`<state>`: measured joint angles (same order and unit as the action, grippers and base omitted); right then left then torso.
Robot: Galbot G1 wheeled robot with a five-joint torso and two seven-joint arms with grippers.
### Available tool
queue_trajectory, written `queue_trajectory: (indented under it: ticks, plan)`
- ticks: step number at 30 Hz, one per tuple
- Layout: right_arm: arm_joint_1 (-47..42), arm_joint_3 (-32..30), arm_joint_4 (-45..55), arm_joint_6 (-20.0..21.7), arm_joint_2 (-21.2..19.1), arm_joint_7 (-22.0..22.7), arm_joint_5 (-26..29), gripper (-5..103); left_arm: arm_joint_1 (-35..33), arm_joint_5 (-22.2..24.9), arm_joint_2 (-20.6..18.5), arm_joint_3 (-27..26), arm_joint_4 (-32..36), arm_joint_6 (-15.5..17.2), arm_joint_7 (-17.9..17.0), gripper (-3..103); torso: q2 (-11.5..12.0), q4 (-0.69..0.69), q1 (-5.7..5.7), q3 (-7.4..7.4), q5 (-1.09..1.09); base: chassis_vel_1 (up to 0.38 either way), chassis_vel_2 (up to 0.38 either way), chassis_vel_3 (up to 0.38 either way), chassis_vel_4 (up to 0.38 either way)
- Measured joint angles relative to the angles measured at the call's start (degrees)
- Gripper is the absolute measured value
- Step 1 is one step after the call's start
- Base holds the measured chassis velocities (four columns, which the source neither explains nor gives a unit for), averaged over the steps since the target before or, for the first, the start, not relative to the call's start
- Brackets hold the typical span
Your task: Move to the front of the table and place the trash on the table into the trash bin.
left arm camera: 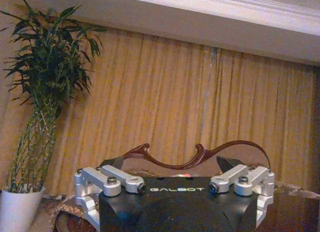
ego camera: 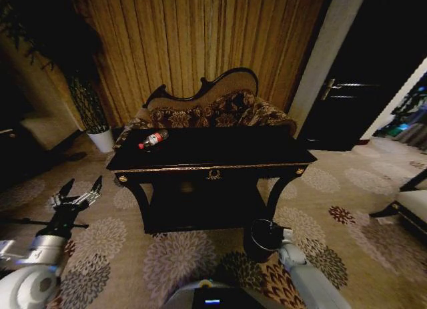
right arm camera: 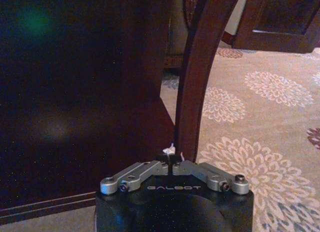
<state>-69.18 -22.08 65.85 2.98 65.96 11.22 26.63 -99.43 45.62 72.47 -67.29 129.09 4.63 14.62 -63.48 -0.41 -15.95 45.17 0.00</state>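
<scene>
The plastic bottle (ego camera: pixel 153 139) lay on the black worktop (ego camera: pixel 220 152) near its left end. Low by the right front leg, the right claw (right arm camera: pixel 172 161) was pinched on a white scrap (right arm camera: pixel 172 151), partly hiding the trash bin (ego camera: pixel 261 240) in the head view. The left claw (ego camera: pixel 78 192) hung spread and empty left of the worktop.

Bottle (ego camera: pixel 153 139) on table (ego camera: pixel 227 147), left end

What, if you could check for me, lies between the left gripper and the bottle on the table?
In the head view, only floral carpet and the table's front-left corner separate the open left gripper from the bottle.
</scene>
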Motion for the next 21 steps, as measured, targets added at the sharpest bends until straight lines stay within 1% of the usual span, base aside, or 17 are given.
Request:
queue_trajectory:
  ticks: [4, 6, 8, 9, 10, 11, 12, 13, 14, 17, 18, 21]
  plan:
    - [0.19, -0.01, -0.44, -0.03, 0.6, 0.0, -0.88, -1, -0.09, -0.01, 0.13, 0.0, 0.08, 0.0, 0.01, 100, 0.0, 0.01, 0.0, 0.0, -0.01, 0.0, 0.0, 0.0, 0.0]
    - [-0.04, 0.05, -0.24, -0.04, 0.62, -0.01, -1.58, 9, -0.15, 0.0, 0.13, -0.2, 0.11, -0.01, 0.02, 100, 0.0, 0.01, 0.0, 0.0, 0.0, 0.0, 0.0, 0.0, 0.0]
    - [-0.14, 0.12, -0.06, -0.04, 0.59, -0.02, -1.67, 9, -0.16, 0.01, 0.13, -0.23, 0.11, -0.01, 0.02, 100, 0.0, 0.0, 0.0, 0.0, 0.0, 0.0, 0.0, 0.0, 0.0]
    - [-0.24, 0.19, 0.11, -0.04, 0.53, -0.04, -1.76, 15, -0.19, 0.01, 0.12, -0.27, 0.11, -0.02, 0.05, 100, 0.0, 0.0, 0.0, 0.0, 0.0, 0.0, 0.0, 0.0, 0.0]
    - [-0.24, 0.19, 0.11, -0.04, 0.53, -0.04, -1.76, 15, -0.19, 0.01, 0.12, -0.27, 0.11, -0.02, 0.05, 100, 0.0, 0.0, 0.0, 0.0, 0.0, 0.0, 0.0, 0.0, 0.0]
    - [-0.32, 0.21, 0.27, -0.04, 0.44, -0.05, -1.79, 26, -0.26, 0.02, 0.15, -0.27, 0.12, -0.04, 0.08, 100, 0.0, 0.0, 0.0, 0.0, 0.0, 0.0, 0.0, 0.0, 0.0]
    - [-0.39, 0.21, 0.41, -0.04, 0.37, -0.05, -1.8, 26, -0.29, 0.02, 0.21, -0.27, 0.19, -0.04, 0.09, 100, 0.0, 0.01, 0.0, 0.0, -0.01, 0.0, 0.0, 0.0, 0.0]
    - [-0.54, 0.22, 0.69, -0.04, 0.21, -0.07, -1.8, 31, -0.35, 0.04, 0.27, -0.26, 0.39, -0.04, 0.1, 100, 0.0, 0.01, 0.0, 0.0, 0.0, 0.0, 0.0, 0.0, 0.0]
    - [-0.54, 0.22, 0.69, -0.04, 0.21, -0.07, -1.8, 31, -0.35, 0.04, 0.27, -0.26, 0.39, -0.04, 0.1, 100, 0.0, 0.01, 0.0, 0.0, 0.0, 0.0, 0.0, 0.0, 0.0]
    - [-0.89, 0.19, 1.26, -0.03, -0.1, -0.1, -1.71, 47, -0.45, 0.09, 0.41, -0.22, 0.6, -0.05, 0.11, 100, 0.0, 0.0, 0.0, 0.0, 0.0, 0.0, 0.0, 0.0, 0.0]
    - [-0.89, 0.19, 1.26, -0.03, -0.1, -0.1, -1.71, 47, -0.45, 0.09, 0.41, -0.22, 0.6, -0.05, 0.11, 100, 0.0, 0.0, 0.0, 0.0, 0.0, 0.0, 0.0, 0.0, 0.0]
    - [-1.4, -0.08, 1.69, -0.02, -0.47, -0.1, -1.58, 64, -0.74, 0.13, 0.53, -0.24, 0.75, -0.2, 0.18, 100, -0.01, 0.0, 0.0, 0.0, 0.0, 0.0, 0.0, 0.0, 0.0]
